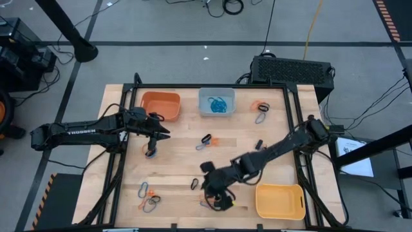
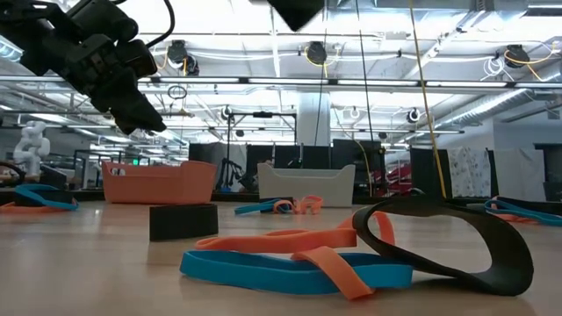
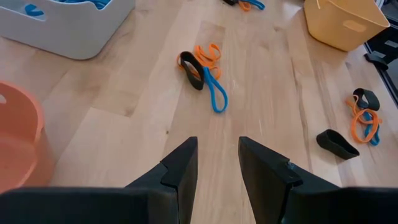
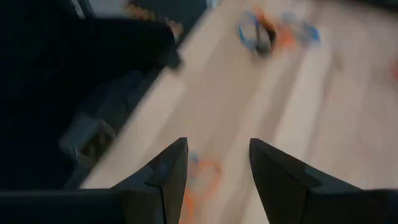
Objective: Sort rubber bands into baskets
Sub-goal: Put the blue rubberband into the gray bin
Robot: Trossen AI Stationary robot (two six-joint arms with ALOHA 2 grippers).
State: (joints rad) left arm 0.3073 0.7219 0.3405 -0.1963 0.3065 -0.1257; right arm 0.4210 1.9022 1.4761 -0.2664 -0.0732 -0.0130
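Observation:
Three baskets stand on the wooden table: an orange one (image 1: 160, 105) and a pale blue-grey one (image 1: 216, 102) with blue bands in it at the far side, and a yellow one (image 1: 279, 200) at the near right. Rubber bands lie in small clusters at the middle (image 1: 206, 140), far right (image 1: 260, 109) and near left (image 1: 148, 200). My left gripper (image 1: 166, 133) hangs open and empty near the orange basket, above a band (image 1: 151, 151); the left wrist view (image 3: 217, 162) shows its gap. My right gripper (image 1: 219, 196) is open and points down over an orange band (image 4: 202, 177) at the near middle.
A black frame (image 1: 293, 129) runs around the table. A lone black band (image 1: 194, 183) lies left of my right gripper. In the low view, blue, orange and black bands (image 2: 351, 254) lie close to the camera, beside another black band (image 2: 183, 221).

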